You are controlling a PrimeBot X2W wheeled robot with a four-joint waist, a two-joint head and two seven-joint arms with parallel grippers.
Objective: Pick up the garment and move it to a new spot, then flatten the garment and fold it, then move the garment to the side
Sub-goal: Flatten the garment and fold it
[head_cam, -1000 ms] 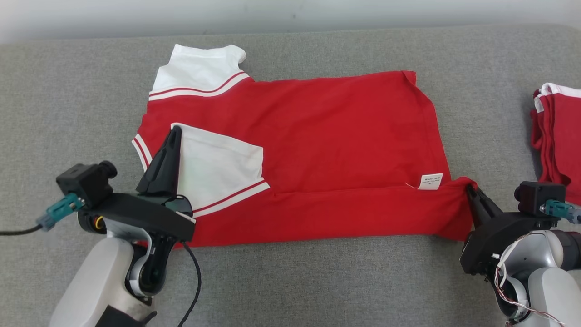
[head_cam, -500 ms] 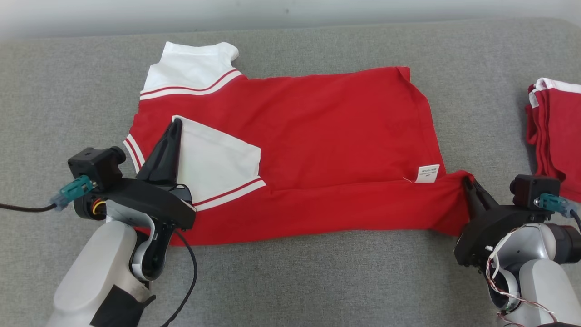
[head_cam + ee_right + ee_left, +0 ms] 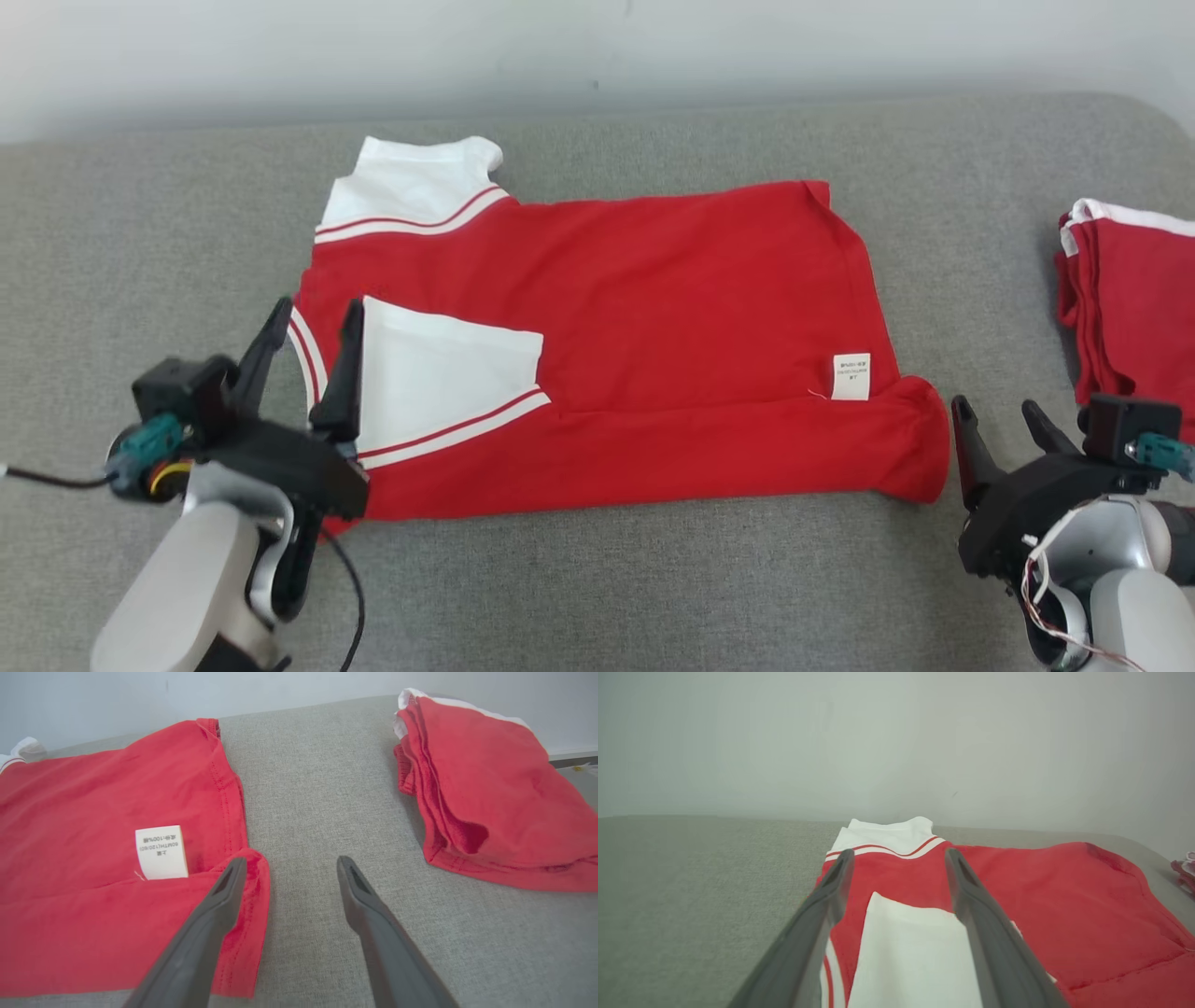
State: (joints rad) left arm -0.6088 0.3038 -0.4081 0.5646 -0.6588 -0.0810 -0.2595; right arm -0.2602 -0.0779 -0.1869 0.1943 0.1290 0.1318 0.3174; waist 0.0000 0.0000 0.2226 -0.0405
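Grey cushion point(image 3: 579, 579), pale wall behind. Got the red-and-white garment point(image 3: 653, 308) spread flat mid-cushion. Left claw point(image 3: 316, 305) wide apart, straddling its striped left edge, forearm slanting in from the near-left corner. Right claw point(image 3: 993, 406) gaping too, just off the hem corner, gripping nothing.

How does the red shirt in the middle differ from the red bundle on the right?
The shirt lies spread wide; the bundle is folded small in layers. The shirt shows white sleeves and a label; the bundle just a white edge. Both are red.
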